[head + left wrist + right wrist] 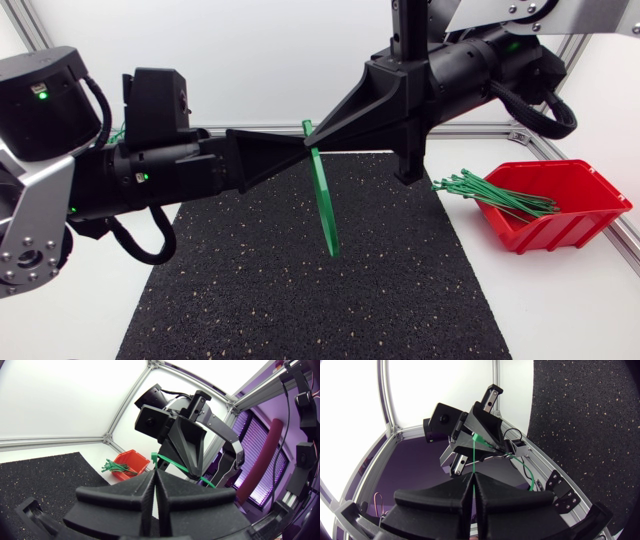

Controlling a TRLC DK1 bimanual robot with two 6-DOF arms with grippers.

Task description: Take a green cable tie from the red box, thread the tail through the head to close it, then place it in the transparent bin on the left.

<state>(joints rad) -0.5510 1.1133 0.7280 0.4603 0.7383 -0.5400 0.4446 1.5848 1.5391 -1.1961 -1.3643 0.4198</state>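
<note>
Our left gripper [301,144] comes in from the left with its two fingers pressed flat together, and their tips pinch the green cable tie [325,205] just under its head. Our right gripper [318,138] comes in from the right and meets it almost tip to tip. Its fingers are drawn equally narrow, and in the right wrist view we see the tie run edge-on straight into the seam between them, so it grips the strip too. Both arms hold the tie in the air above the far part of the black mat [300,300]. From the pinch the head sticks up a little, while the long strip hangs in a loop, slanting down and slightly to the right. The red box [565,232] stands on the white table [560,320] at the right, just beside the mat's right edge and well apart from the grippers. A bundle of green ties [490,190] lies in it, their ends fanning out over its left rim towards the mat.
</note>
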